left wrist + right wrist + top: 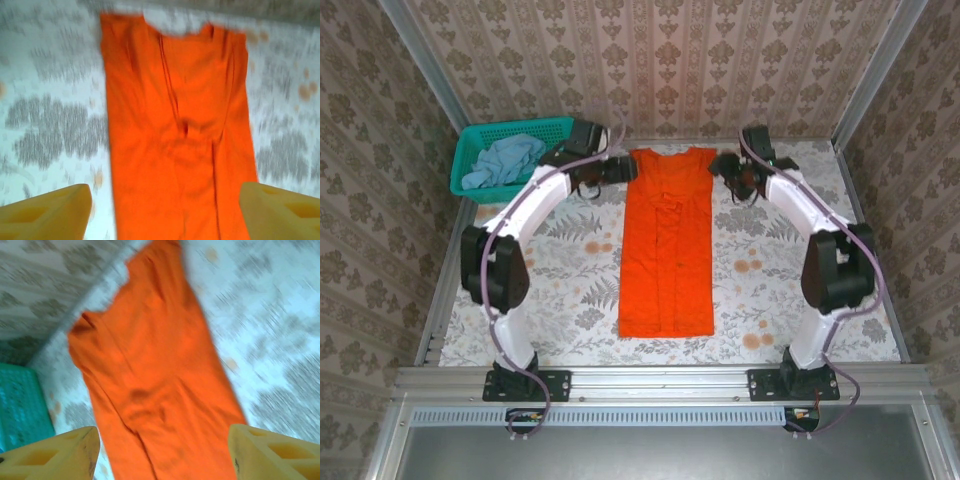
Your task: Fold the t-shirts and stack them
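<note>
orange t-shirt (666,250) lies flat mid-tabletop (560,280), folded into a narrow strip. long axis runs near edge to far edge, collar end at the far edge. left gripper (623,168) is just beside the shirt's far-left corner, right gripper (724,165) just beside the far-right corner. both grippers are spread wide: yellow fingers (55,212) well apart, nothing pinched between them. count: two t-shirts, one orange, one pale blue t-shirt (505,160) crumpled in the single teal basket (555,128) at the far-left corner.
</note>
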Available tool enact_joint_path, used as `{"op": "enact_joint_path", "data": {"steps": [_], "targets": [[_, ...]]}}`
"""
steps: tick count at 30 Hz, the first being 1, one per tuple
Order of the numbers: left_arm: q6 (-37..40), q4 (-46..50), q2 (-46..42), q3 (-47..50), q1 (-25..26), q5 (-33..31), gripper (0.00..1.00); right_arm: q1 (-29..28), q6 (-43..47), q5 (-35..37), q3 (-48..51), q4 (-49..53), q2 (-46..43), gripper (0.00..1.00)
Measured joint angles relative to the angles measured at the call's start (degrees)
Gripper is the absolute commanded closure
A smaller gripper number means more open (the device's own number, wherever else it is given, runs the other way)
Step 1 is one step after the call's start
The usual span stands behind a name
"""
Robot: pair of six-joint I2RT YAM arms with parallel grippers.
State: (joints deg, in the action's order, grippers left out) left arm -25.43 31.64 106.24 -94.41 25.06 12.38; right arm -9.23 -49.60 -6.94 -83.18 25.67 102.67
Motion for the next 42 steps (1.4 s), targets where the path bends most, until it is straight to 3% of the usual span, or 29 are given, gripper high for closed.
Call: {"op": "enact_joint_path", "data": {"steps": [5, 9, 13, 19, 25, 33, 38, 42], "targets": [[2.2, 4.0, -8.8, 20.6, 0.5, 8.1, 0.34, -1.3, 2.7, -5.7, 20.9, 3.3, -10.2, 0.43], [2.6, 8.0, -14.8, 35.1, 3.7, 15.8, 0.35, -6.7, 5.4, -11.7, 33.9, 8.8, -17.9, 0.48], [1.7, 9.0, -19.5, 43.5, 6.3, 22.9, 0.36, -12.7, 6.4, -16.7, 41.7, 10.1, -22.6, 0.5], [-0.6, 6.4, -20.2, 49.5, 10.6, 27.6, 0.41, -16.2, 5.9, -19.1, 47.1, 9.5, -24.8, 0.53], [-3.9, 3.6, -20.2, 54.7, 12.3, 27.9, 0.46, -17.4, 5.7, -19.3, 48.0, 7.5, -24.8, 0.58], [-6.5, -1.3, -18.4, 56.3, 14.1, 28.0, 0.57, -18.9, 5.0, -20.6, 48.9, 4.5, -24.0, 0.72], [-7.6, -1.3, -17.4, 56.2, 13.9, 27.8, 0.68, -19.0, 4.3, -21.0, 49.8, 3.1, -22.6, 0.82], [-8.1, -0.6, -16.4, 55.9, 13.9, 27.1, 0.85, -19.0, 4.1, -21.1, 50.1, 2.9, -22.6, 0.91]]}}
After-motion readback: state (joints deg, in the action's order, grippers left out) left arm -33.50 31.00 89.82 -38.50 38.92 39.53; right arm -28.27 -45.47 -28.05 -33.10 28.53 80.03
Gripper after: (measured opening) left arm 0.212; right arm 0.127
